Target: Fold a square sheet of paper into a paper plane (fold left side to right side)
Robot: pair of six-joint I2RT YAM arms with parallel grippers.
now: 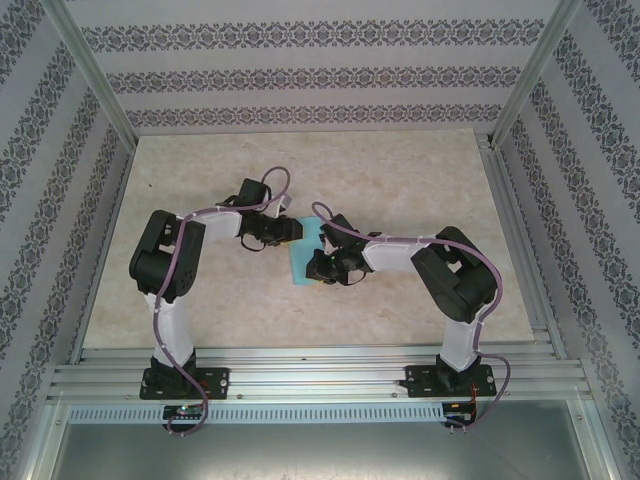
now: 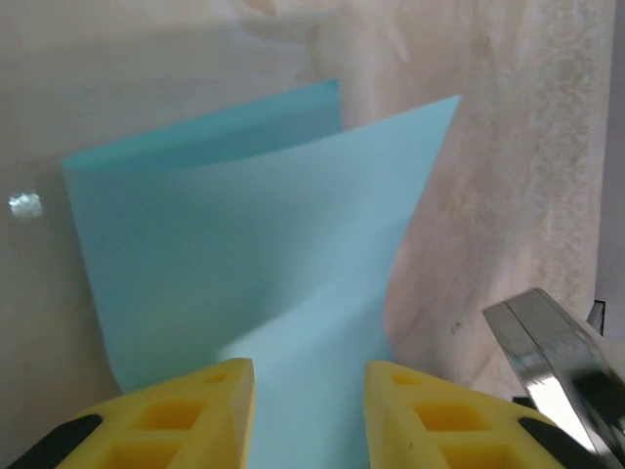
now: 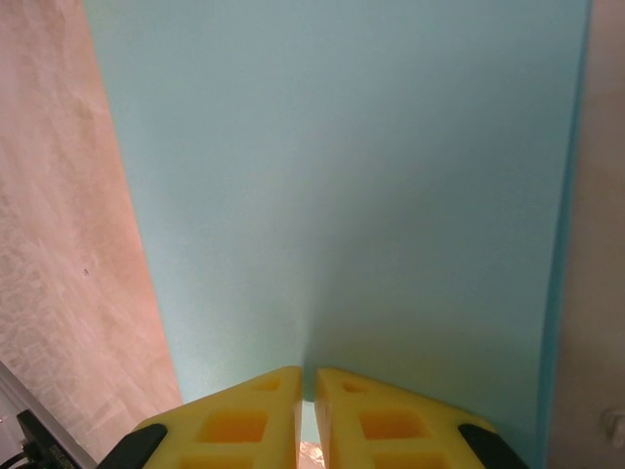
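Elbows out, left arm (image 1: 172, 268) and right arm (image 1: 455, 275) reaching inward. Jaws of left claw (image 2: 310, 379) parted; right claw (image 3: 308, 379) pinched near-shut.

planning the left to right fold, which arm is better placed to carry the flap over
Left, probably: the left pincer straddles the raised flap of the square sheet of paper, fingers apart. The right pincer is shut on its edge, likely anchoring it.

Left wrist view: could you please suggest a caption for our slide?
Open left gripper straddling the lifted flap of the partly folded square sheet of paper.
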